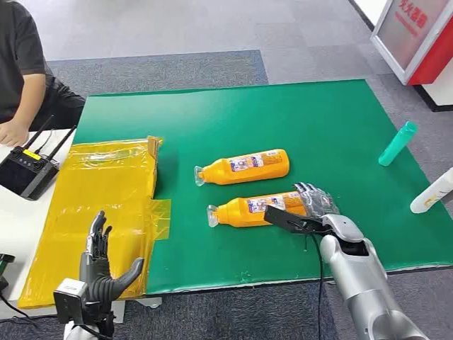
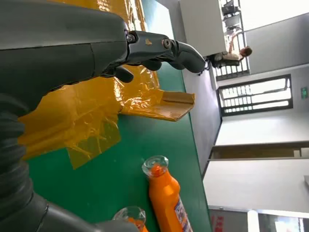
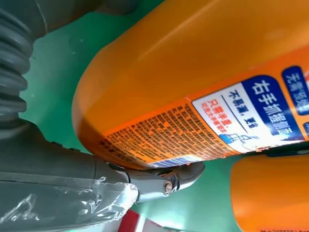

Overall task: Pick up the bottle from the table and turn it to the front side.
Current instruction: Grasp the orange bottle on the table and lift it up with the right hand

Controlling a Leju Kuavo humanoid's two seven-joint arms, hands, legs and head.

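Observation:
Two orange bottles lie on their sides on the green mat [image 1: 331, 120], clear caps to the left. My right hand [image 1: 312, 204] grips the near orange bottle [image 1: 248, 210] at its base end, fingers draped over it and the thumb along its near side. In the right wrist view this bottle [image 3: 189, 77] is very close, its printed label facing the camera, with a finger [image 3: 164, 182] against it. The far orange bottle [image 1: 243, 168] lies untouched behind. My left hand [image 1: 101, 261] hovers open over the yellow plastic sheet [image 1: 101, 191], holding nothing.
A teal bottle [image 1: 398, 143] and a white bottle [image 1: 432, 191] lie at the mat's right edge. A person [image 1: 21, 71] sits at the far left beside a black controller [image 1: 29, 170] on a white table. A red-and-white stand [image 1: 417, 35] is at the back right.

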